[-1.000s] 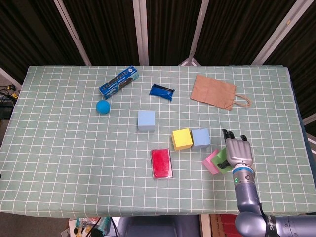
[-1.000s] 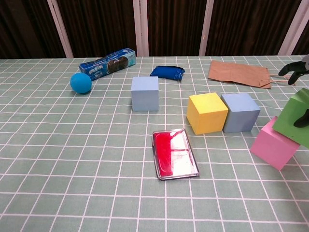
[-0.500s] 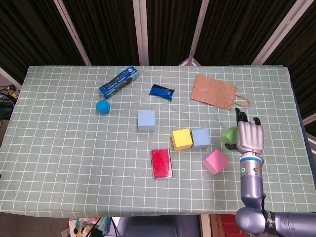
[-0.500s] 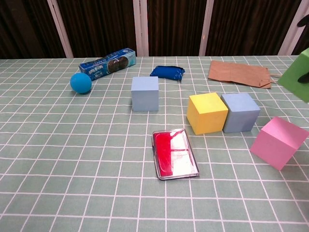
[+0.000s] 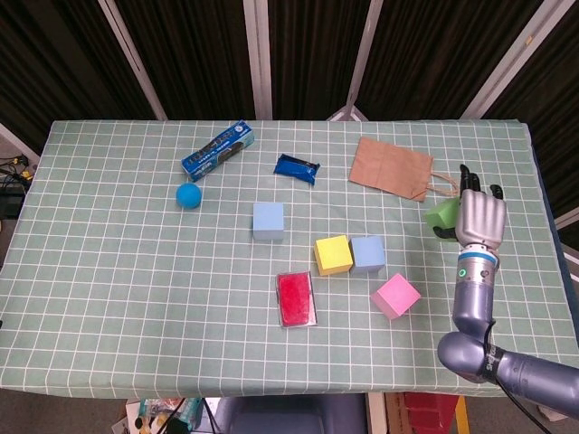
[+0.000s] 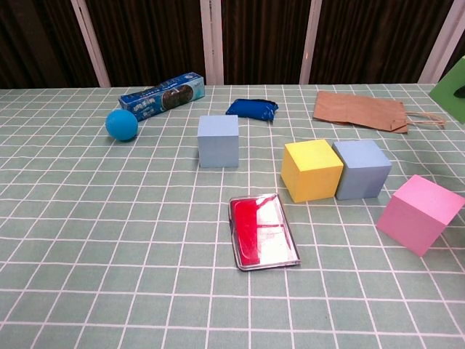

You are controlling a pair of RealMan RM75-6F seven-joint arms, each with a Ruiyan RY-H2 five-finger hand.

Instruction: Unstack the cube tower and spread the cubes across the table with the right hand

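Head view: right hand near right edge of desk, back of hand to camera, fingers wrapped on green cube, held clear of the cloth, just below handle end of brown paper bag. Chest view: only a green corner of that cube at far right edge; hand itself out of frame there. Left hand seen in neither view.

Remaining cubes down on checked cloth. Pink cube alone toward front right, turned at an angle to the grid. Yellow cube and grey-blue cube side by side, touching, mid-desk. Light blue cube apart, left and further back.

Also noted: red flat packet lying in front of yellow cube; blue ball at left; long blue box behind ball, laid diagonally; dark blue pouch between box and bag.
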